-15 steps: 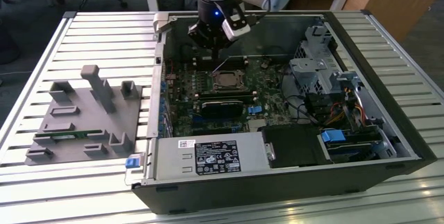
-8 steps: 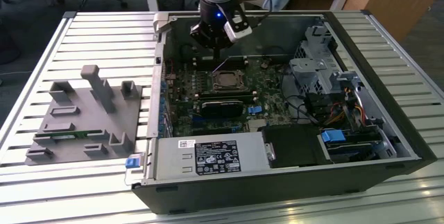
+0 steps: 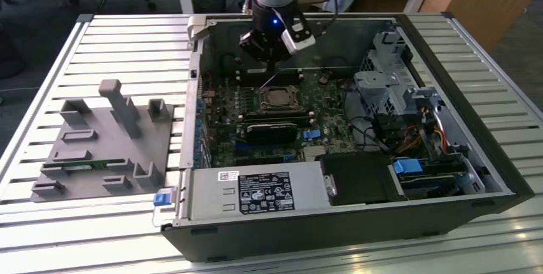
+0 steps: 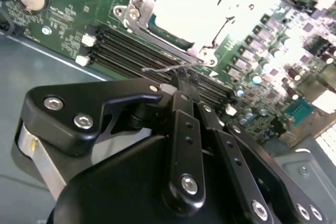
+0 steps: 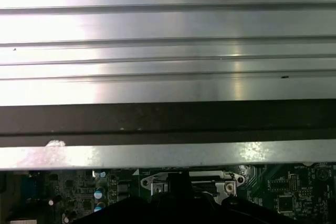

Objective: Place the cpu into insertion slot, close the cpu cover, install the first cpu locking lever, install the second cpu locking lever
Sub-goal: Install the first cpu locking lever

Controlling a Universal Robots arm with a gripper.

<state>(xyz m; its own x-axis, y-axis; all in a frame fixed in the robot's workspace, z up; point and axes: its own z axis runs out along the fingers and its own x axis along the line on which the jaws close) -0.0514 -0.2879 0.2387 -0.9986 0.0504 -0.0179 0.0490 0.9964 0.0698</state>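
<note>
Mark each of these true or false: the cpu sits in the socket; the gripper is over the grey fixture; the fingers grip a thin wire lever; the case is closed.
1. The cpu sits in the insertion slot. True.
2. The gripper is over the grey fixture. False: it is inside the computer case, by the socket.
3. The fingers are closed on a thin wire lever. True.
4. The case is closed. False: its side is open, and the motherboard shows.

Far end of the cpu cover cut off by the second wrist view's edge, cpu glared white there, insertion slot half hidden behind the gripper in the first wrist view, locking levers too thin to trace in the exterior view
</note>
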